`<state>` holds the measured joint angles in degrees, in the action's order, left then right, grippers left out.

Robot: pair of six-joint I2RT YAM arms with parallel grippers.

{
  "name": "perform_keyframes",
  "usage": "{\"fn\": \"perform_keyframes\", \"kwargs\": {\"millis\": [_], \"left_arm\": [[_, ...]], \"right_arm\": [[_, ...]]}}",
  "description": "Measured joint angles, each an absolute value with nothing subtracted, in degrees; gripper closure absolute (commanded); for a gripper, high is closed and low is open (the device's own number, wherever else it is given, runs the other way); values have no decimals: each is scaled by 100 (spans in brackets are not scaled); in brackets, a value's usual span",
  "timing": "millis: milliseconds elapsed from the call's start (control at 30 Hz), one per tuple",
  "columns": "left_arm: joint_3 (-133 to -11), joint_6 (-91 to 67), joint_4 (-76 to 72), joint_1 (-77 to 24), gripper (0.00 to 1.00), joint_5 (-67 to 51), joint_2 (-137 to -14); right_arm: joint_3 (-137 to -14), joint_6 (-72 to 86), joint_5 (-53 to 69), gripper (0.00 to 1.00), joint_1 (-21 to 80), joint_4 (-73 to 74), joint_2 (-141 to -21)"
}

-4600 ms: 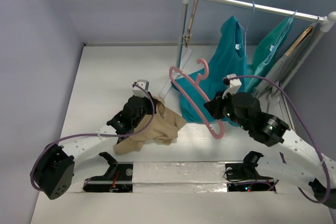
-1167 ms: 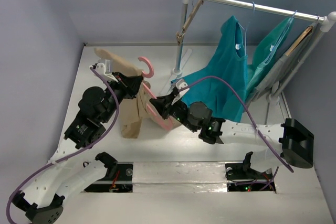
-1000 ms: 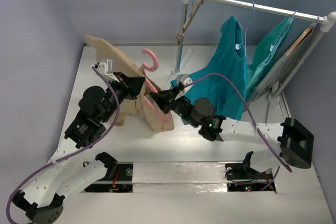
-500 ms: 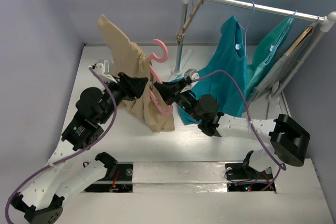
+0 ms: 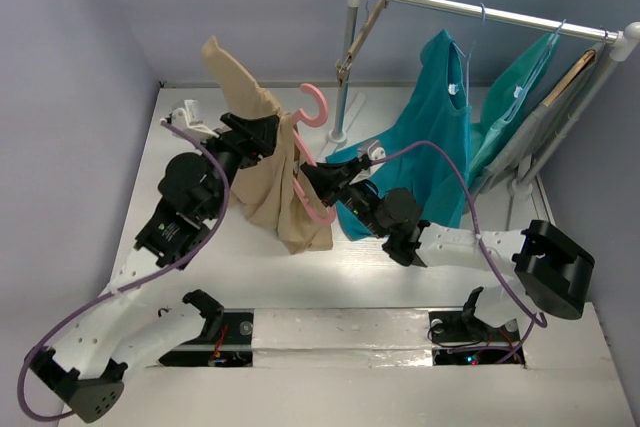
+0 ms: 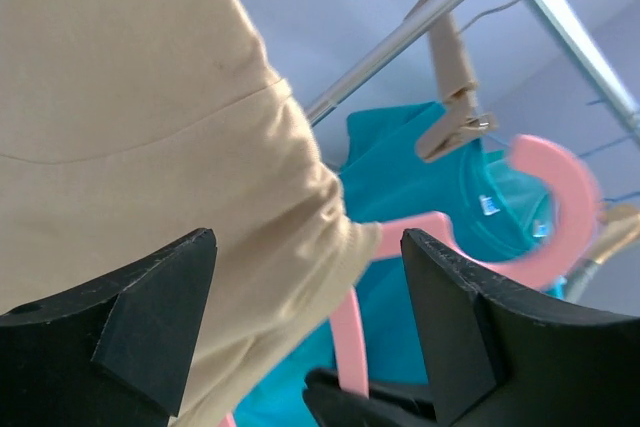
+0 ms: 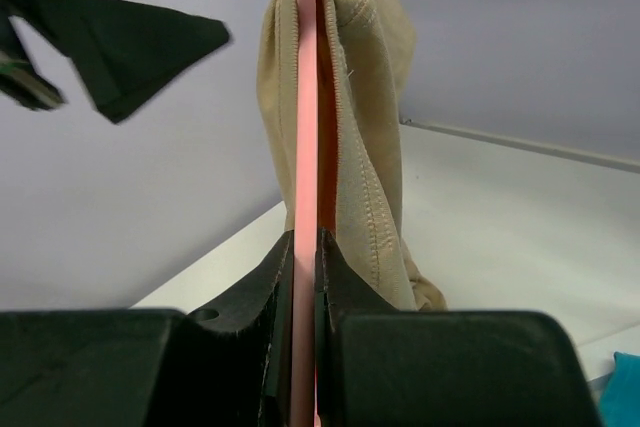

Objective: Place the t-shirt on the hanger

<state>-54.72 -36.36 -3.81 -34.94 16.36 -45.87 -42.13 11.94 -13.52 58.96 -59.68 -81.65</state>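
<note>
Up off the table, at ten o'clock from my right gripper (image 7: 303, 247), the t-shirt (image 5: 265, 187) drapes one arm of the hanger (image 7: 303, 97) that those fingers clamp. My left gripper (image 6: 307, 247) is spread around the fabric. I'm mid-threading, I judge. Next I'd work the collar over the bare arm at six o'clock.

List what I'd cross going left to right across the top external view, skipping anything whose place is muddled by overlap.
t-shirt → hanger → rack post → teal shirt → second teal garment → wooden hanger
</note>
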Motion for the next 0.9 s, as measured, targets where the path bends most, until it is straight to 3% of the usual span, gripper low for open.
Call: {"fn": "perform_keyframes", "kwargs": {"millis": [233,467,900], "left_arm": [[-5363,-3844,-805,-3487,29,1653,-5240],[-4536,-4130,-2021,-3393,30,1704,-5124],[-3817,-4534,-2554,-3229,35,2043,-4768]], "right_arm": [[-4211,1173,-1367,100,5983,-5955,-8136],[-4211,1133,-1441,100,6082,-5961,-8197],[-4222,1068,-1516,100,6198,-5968,-8519]]}}
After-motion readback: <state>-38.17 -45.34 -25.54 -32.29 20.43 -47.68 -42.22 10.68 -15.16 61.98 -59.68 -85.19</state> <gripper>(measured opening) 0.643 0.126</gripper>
